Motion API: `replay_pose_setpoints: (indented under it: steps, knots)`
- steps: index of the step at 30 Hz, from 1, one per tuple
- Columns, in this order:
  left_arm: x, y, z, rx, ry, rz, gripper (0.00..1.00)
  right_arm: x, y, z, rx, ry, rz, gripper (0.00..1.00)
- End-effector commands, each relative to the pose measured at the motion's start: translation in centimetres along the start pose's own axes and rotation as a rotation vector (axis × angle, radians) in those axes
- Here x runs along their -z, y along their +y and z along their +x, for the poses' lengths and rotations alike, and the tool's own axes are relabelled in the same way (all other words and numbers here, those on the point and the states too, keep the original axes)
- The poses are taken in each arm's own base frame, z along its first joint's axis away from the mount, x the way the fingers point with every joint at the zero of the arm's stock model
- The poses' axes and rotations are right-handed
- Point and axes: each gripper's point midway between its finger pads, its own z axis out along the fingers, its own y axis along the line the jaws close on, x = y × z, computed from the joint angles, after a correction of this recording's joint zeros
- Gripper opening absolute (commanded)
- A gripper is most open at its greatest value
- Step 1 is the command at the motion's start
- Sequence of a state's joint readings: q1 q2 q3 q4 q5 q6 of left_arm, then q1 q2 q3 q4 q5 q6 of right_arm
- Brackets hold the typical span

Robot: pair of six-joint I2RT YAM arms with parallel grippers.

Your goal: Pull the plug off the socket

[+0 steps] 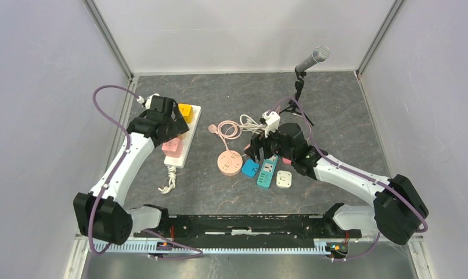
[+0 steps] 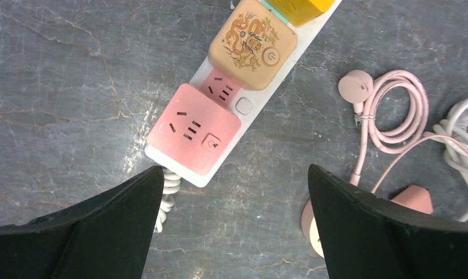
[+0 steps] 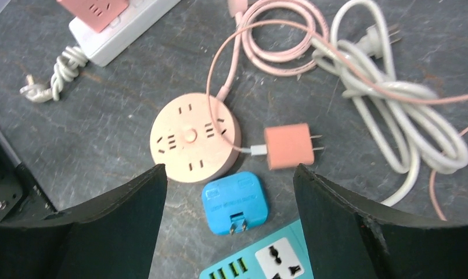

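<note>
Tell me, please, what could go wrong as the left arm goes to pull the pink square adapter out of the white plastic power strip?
1. Nothing pins the white plastic power strip: the right gripper hangs open elsewhere, so the strip may lift with the pink square adapter.
2. The tan dragon-printed cube adapter sits close beside the pink one; a finger of the open left gripper might catch it.

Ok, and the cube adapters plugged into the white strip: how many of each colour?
Yellow cube: 1
Tan cube with a dragon print: 1
Pink cube: 1
Total: 3, all sitting on the white strip.
</note>
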State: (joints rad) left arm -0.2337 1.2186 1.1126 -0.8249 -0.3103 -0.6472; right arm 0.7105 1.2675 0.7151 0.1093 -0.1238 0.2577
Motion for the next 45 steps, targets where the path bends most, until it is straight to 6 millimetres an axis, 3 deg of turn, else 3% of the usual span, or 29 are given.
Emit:
replay_pose_setpoints:
  steps: [1, 4, 11, 21, 26, 31, 33, 40, 45]
  knots:
    - [-0.8, -0.9, -2.2, -0.038, -0.050, 0.021, 1.00, 0.9, 1.7, 0.0, -0.018, -0.034, -0.097, 0.84]
    - [-2.7, -1.1, -1.7, -0.070, -0.019, 0.023, 1.00, 1.0, 1.9, 0.7, -0.036, -0.034, -0.111, 0.84]
    - [-5.7, 1.3, 1.2, -0.120, 0.070, -0.076, 1.00, 1.0, 2.3, 1.4, -0.037, -0.016, -0.141, 0.84]
    - [-7.5, 1.7, 4.8, -0.197, 0.209, -0.062, 1.00, 0.8, 2.7, 1.7, -0.047, -0.014, -0.166, 0.84]
    - [-7.2, -0.7, 6.4, -0.137, 0.291, 0.062, 0.98, 0.7, 2.8, 1.8, -0.059, -0.007, -0.173, 0.83]
    - [-5.6, -5.3, 8.3, 0.017, 0.372, 0.296, 0.89, 0.5, 2.9, 1.9, -0.070, -0.007, -0.176, 0.83]
    - [-4.8, -6.4, 8.1, 0.019, 0.375, 0.362, 0.87, 0.5, 3.0, 1.9, -0.076, -0.005, -0.181, 0.82]
    - [-4.0, -3.2, 3.0, -0.094, 0.218, 0.148, 0.94, 0.8, 3.0, 1.9, -0.074, -0.010, -0.180, 0.82]
    - [-3.3, -2.8, 1.8, -0.070, 0.164, 0.127, 0.96, 0.8, 3.0, 1.8, -0.072, -0.013, -0.180, 0.82]
